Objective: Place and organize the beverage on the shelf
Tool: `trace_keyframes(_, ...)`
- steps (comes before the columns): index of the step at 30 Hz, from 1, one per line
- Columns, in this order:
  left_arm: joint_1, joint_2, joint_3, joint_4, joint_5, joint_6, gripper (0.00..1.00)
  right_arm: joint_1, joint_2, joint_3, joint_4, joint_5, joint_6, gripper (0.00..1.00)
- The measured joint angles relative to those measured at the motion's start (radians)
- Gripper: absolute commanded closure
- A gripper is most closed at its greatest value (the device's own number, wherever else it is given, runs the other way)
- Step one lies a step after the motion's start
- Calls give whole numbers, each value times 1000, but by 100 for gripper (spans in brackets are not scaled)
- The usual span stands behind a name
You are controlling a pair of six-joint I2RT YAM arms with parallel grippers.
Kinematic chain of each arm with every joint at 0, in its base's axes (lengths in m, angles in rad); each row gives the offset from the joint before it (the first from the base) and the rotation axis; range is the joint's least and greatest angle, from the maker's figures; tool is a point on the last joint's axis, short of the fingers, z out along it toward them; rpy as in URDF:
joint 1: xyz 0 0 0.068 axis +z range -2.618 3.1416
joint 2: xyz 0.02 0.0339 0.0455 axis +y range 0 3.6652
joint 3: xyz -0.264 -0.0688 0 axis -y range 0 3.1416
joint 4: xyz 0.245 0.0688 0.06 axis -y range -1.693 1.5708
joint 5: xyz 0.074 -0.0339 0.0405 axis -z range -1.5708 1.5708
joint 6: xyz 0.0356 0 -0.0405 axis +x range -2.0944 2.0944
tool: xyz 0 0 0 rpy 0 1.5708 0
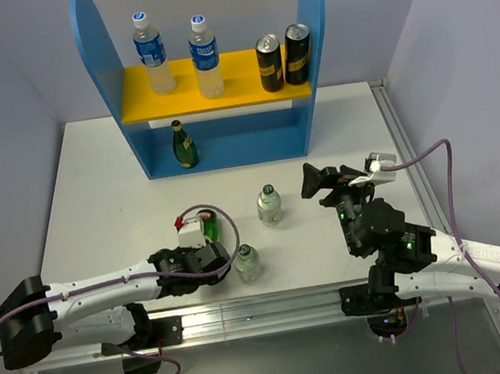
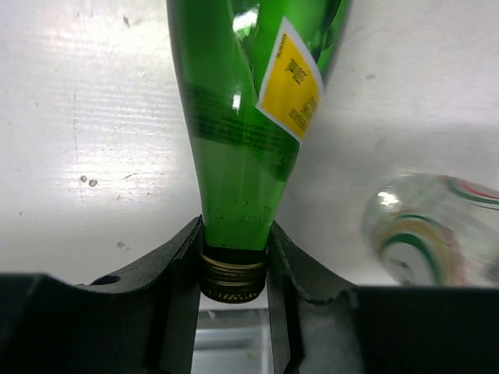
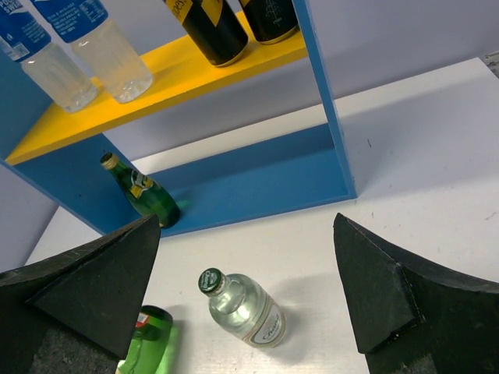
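Your left gripper [image 2: 234, 269] pinches the dark green glass bottle [image 2: 234, 140] by its thin neck, near the white table's [image 1: 103, 188] front edge. Lift slowly, miss the short clear bottle [image 2: 429, 226] beside it, and stand it on the blue-and-yellow shelf's [image 1: 245, 146] bottom level.

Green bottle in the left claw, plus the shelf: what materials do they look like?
The green bottle looks like glass: glossy, translucent, sharp highlights, with a paper-looking yellow label and a metallic-looking gold cap. The shelf looks like matte painted board, blue with a yellow upper board; flat, no glare. Wood or plastic, cannot tell.
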Motion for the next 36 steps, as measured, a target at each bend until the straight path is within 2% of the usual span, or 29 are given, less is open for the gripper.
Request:
trace_keyframes(5,-22,-14,194,-156,-56,2,100,0,6,0,7,2,-8,2)
trace_keyframes(11,-30,-18,372,-261,-98,27,100,0,6,-2,19,11,-12,2)
trace_keyframes(26,-31,89,535,-454,-120,101,99,0,-6,-14,20,14,-11,2)
trace_keyframes(29,-18,108,584,-470,-119,133,96,0,-7,-16,20,14,-11,2)
trace_keyframes(31,2,115,604,-463,-113,163,90,0,-10,-16,20,13,-11,2)
trace_keyframes(34,47,121,608,-441,-90,213,83,0,-14,-17,20,14,-10,2)
trace_keyframes(36,88,127,608,-433,-60,256,82,0,-16,-19,19,14,-10,2)
